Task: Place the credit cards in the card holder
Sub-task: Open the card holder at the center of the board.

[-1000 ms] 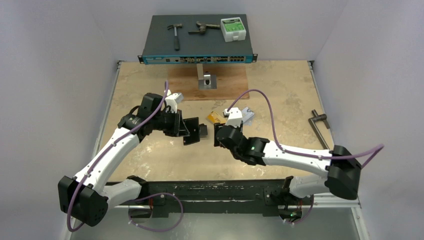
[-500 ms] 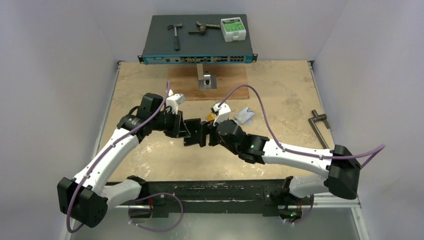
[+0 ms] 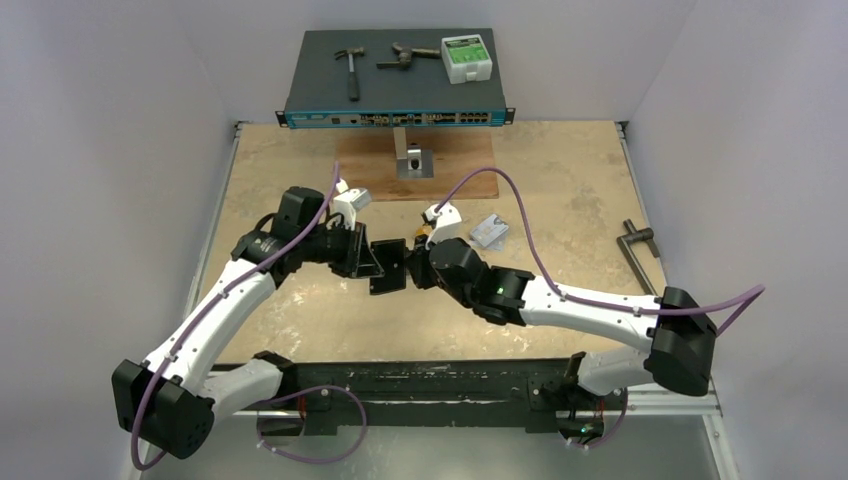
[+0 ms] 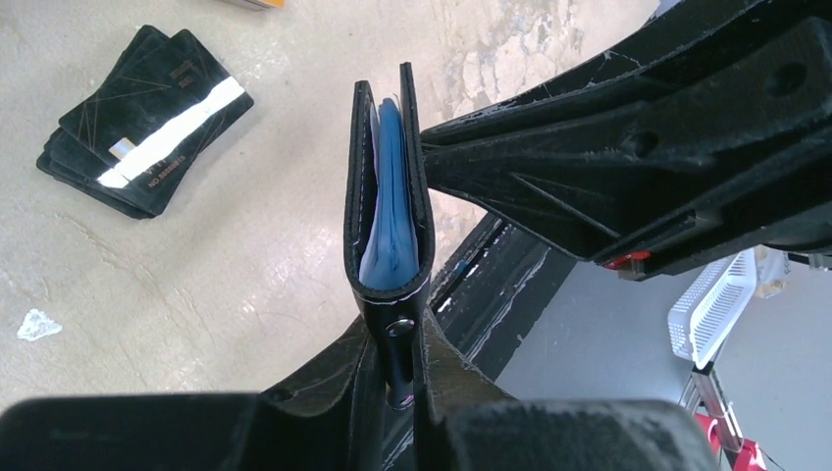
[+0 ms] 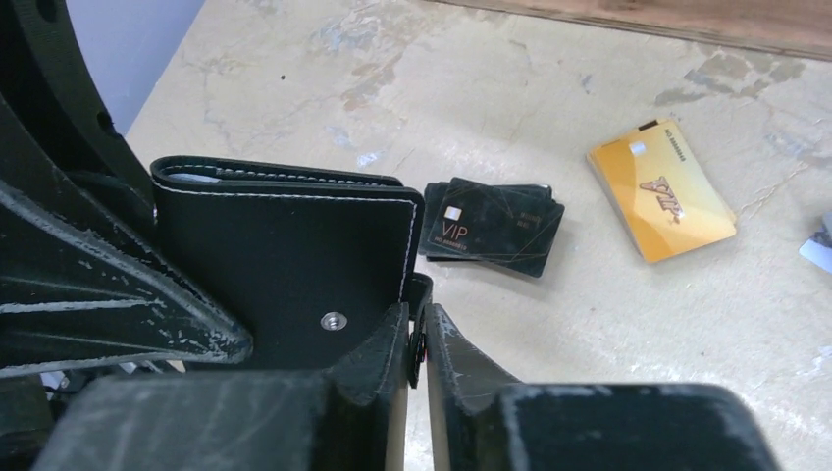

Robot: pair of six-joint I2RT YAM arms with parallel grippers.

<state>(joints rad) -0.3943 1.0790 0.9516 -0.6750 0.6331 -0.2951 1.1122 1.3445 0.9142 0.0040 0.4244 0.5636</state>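
My left pincer [image 4: 397,392] clamps the card holder [image 5: 285,255] edge, my right pincer [image 5: 417,343] is pinched on its tab [image 5: 419,294] — gold card [image 5: 662,191] and black stack [image 5: 495,231] lie beyond my right pincer, 0 visibly loaded.

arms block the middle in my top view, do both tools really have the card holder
Observer: The left tool does: its wrist view shows it clamped on the card holder's folded end.
Operator: is the holder open yet
Observer: No, its flaps stand nearly together, something blue between them.
Operator: and the other arm, any card in it
Observer: No card; the right tool pinches the holder's edge beside the snap.
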